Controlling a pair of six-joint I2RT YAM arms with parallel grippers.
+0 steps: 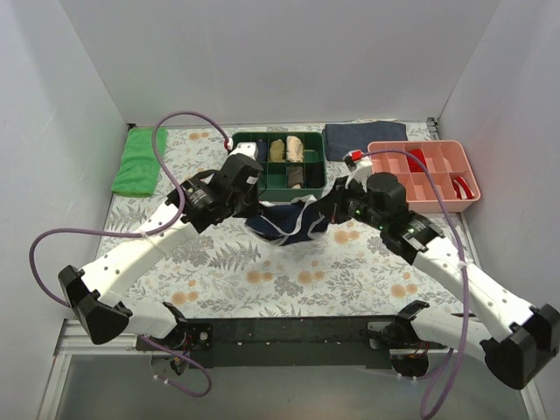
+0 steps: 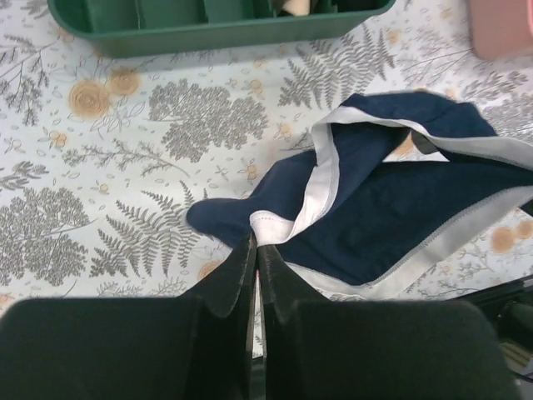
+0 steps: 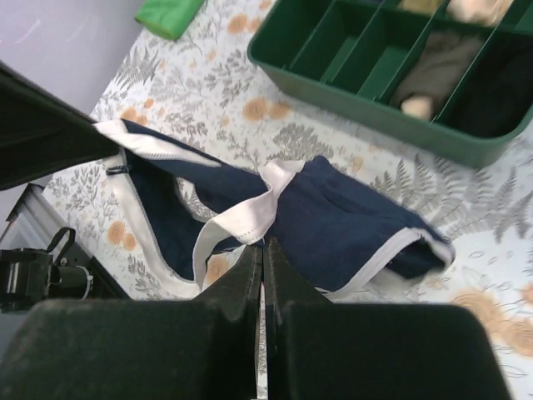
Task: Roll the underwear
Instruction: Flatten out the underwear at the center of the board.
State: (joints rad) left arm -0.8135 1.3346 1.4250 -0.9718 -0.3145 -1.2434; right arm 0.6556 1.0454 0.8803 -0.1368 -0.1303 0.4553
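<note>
The navy underwear (image 1: 289,220) with white piping hangs crumpled between my two grippers above the floral cloth in the middle. My left gripper (image 1: 254,208) is shut on its white band at the left corner; the left wrist view shows the band (image 2: 279,223) pinched at the fingertips (image 2: 256,243). My right gripper (image 1: 325,210) is shut on the white band at the right side; the right wrist view shows the band (image 3: 250,218) caught at its tips (image 3: 263,243) and the navy fabric (image 3: 350,218) drooping beyond.
A green compartment tray (image 1: 282,163) with rolled tan and dark garments stands just behind the underwear. A pink tray (image 1: 423,173) is at the right, a folded dark grey-blue cloth (image 1: 365,138) to the left of it, a green cloth (image 1: 137,161) at the far left.
</note>
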